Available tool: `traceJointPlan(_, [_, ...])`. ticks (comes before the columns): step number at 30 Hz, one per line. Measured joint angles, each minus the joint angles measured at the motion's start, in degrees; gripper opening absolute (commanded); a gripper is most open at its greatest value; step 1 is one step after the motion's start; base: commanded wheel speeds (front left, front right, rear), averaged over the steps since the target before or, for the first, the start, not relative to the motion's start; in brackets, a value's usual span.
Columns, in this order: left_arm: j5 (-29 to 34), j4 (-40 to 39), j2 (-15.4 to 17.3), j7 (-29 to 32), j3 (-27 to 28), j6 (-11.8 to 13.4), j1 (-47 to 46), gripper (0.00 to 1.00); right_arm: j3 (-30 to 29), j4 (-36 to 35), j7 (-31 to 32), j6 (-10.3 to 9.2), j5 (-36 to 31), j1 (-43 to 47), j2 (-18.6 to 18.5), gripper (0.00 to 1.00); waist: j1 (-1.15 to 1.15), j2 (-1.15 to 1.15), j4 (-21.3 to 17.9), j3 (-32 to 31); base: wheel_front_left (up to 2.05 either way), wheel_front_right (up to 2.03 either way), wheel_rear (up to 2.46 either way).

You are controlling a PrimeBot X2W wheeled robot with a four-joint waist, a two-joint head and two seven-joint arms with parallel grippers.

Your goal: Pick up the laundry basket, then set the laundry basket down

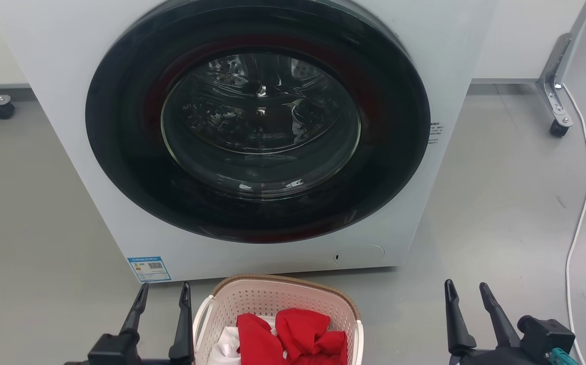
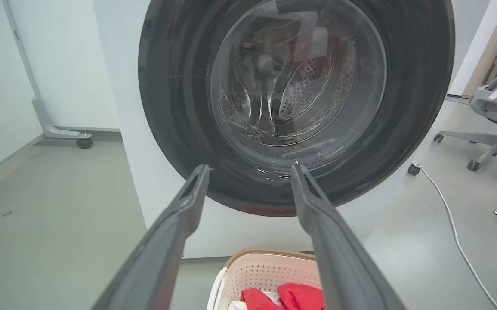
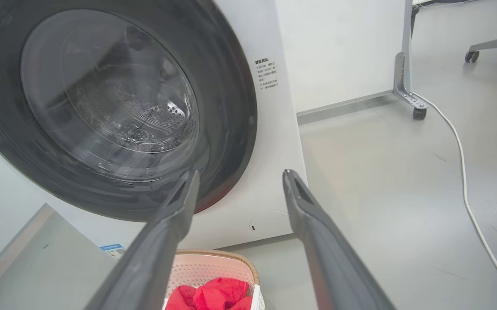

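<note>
1. The laundry basket is seen upright on the floor, near the closed washing machine; red cloth and white cloth are held in it.
2. The left gripper, just beside the basket, and the right gripper, well apart from it, are held open and empty.
3. The basket's mouth is turned upward; its long axis cannot be told.

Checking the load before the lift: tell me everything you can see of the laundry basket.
The laundry basket is cream-white perforated plastic with a brown woven-look rim and white side handles. It stands upright on the floor before the washing machine, holding red cloth and white cloth. Its near part is cropped. The open left gripper shows beside its left handle; contact cannot be told.
</note>
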Motion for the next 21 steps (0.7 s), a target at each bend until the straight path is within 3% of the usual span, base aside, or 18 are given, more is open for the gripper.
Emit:
traceJointPlan(15, [12.37, -2.44, 0.23, -3.34, -1.6, 2.07, 1.01, 1.0, 2.45, -1.91, -3.24, -1.57, -11.94, 0.03, -0.53, 1.0, 0.0, 0.0, -0.12, 0.06, 0.0, 0.0, 0.0])
traceJointPlan(21, [12.84, -2.64, 0.02, -3.34, -1.34, 2.25, 1.02, 1.0, 2.49, -2.13, -3.25, -1.57, -12.56, 0.04, -0.55, 1.0, 0.0, 0.0, -0.13, 0.06, 0.0, 0.0, 0.0])
